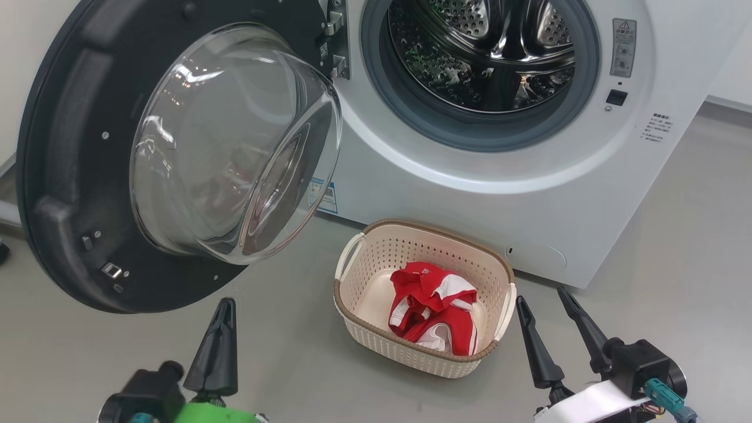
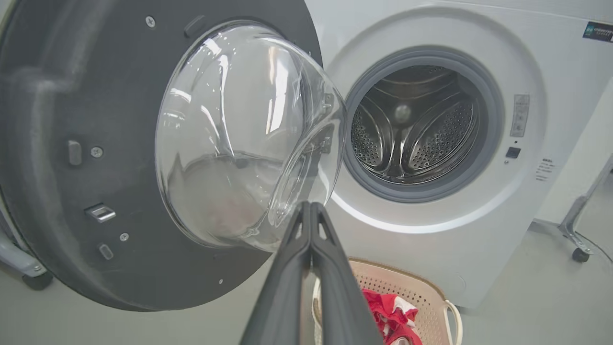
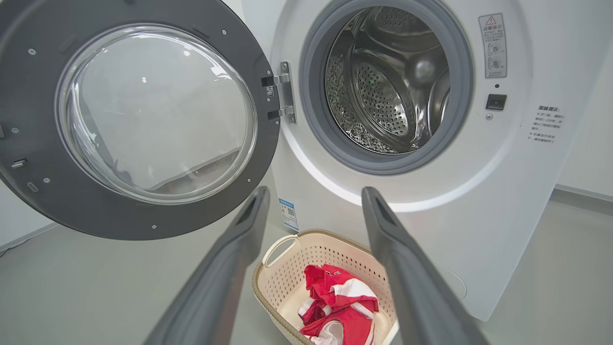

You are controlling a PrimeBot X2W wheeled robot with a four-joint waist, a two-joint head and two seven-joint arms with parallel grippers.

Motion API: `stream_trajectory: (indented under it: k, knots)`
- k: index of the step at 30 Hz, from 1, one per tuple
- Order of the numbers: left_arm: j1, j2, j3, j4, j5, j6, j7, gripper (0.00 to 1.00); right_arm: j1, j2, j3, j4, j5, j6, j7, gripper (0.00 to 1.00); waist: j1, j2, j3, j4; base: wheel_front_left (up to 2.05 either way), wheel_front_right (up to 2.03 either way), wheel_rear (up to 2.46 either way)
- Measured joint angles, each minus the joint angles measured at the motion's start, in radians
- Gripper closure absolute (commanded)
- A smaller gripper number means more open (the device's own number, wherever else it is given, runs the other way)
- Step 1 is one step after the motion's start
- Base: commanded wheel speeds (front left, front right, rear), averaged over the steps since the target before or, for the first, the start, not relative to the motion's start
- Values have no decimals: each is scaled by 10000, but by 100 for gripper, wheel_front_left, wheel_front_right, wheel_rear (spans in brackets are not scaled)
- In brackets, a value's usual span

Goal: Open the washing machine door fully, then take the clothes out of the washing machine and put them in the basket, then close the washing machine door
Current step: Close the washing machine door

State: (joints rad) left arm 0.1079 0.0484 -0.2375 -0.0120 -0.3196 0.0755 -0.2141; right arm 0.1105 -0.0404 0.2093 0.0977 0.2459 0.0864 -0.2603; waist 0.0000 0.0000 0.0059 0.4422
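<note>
Red clothes (image 1: 433,314) in basket (image 1: 382,338) — left tool (image 1: 226,304) closed, empty — right tool (image 1: 541,295) spread wide.

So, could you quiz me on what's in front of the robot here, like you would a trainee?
1. True or false: the clothes lie in the basket.
2. The washing machine door is: A shut, B swung open, C missing.
3. Which is shut: the left end effector or the right end effector?
Key: 1 true; 2 B; 3 left.
</note>
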Motion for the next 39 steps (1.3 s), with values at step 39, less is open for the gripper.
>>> stream_trajectory:
  k: [39]
  knots:
    - [-2594,1657,5603,-2788,-12094,-1214,-52,100,-261,-90,-117,-123,-196,4,0,0,0,0,828,103,0,0,0]
